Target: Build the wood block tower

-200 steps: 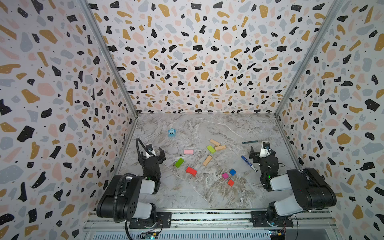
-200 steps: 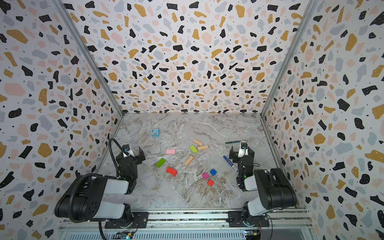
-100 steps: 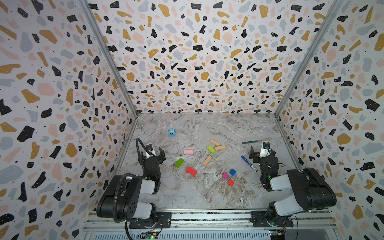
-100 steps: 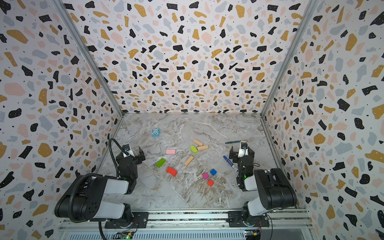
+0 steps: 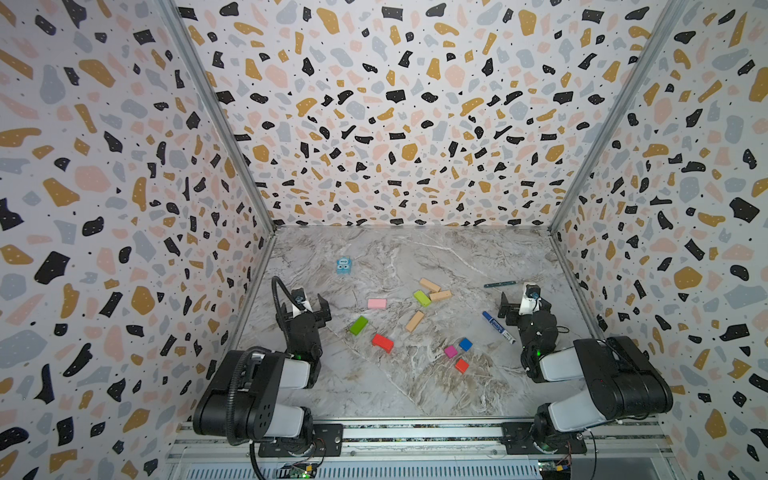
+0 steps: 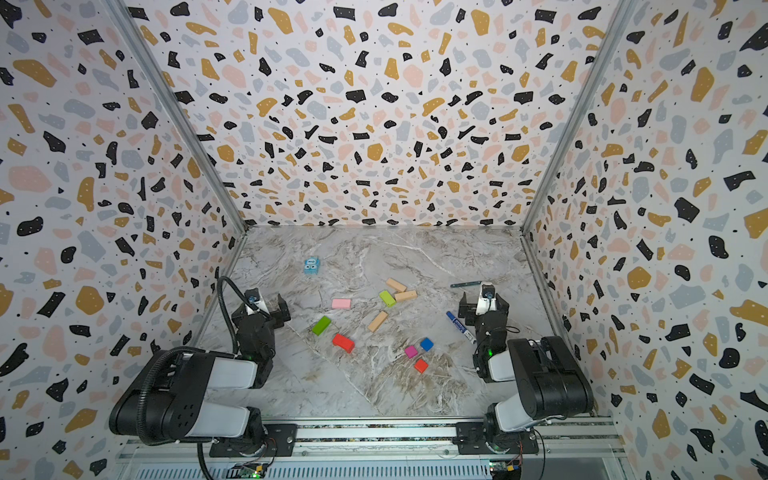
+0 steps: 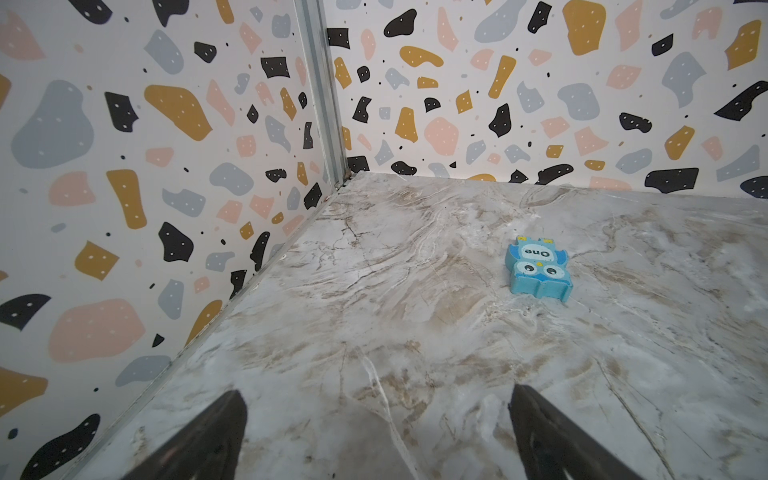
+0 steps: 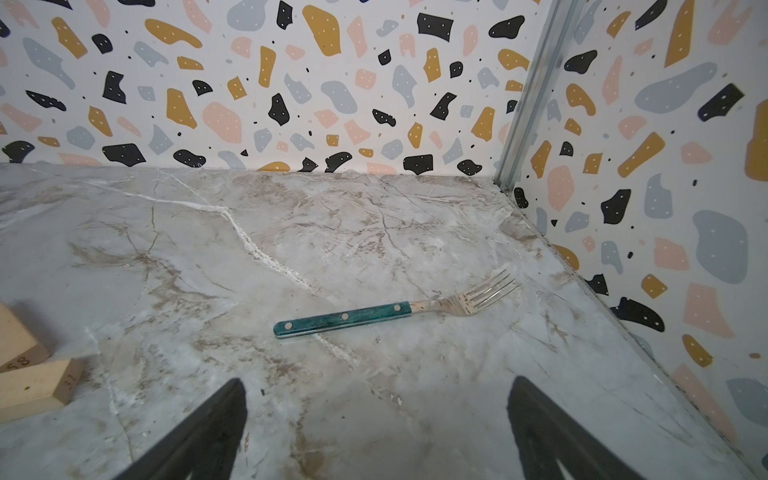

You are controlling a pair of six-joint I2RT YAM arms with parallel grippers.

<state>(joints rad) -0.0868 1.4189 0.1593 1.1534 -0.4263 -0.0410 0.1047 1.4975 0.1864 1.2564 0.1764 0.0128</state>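
The wood blocks lie loose and flat on the marble floor in both top views. There are three tan oblongs, two green, a pink and a red one. Magenta, blue and orange-red cubes sit nearer the front. No tower shows in any view. My left gripper hovers open and empty left of the blocks. My right gripper is open and empty to their right. Two tan blocks reach into the right wrist view.
A blue-capped marker lies just left of the right gripper. A green-handled fork lies beyond it near the right wall. A pale blue box with cartoon eyes sits at the back left. Patterned walls close three sides.
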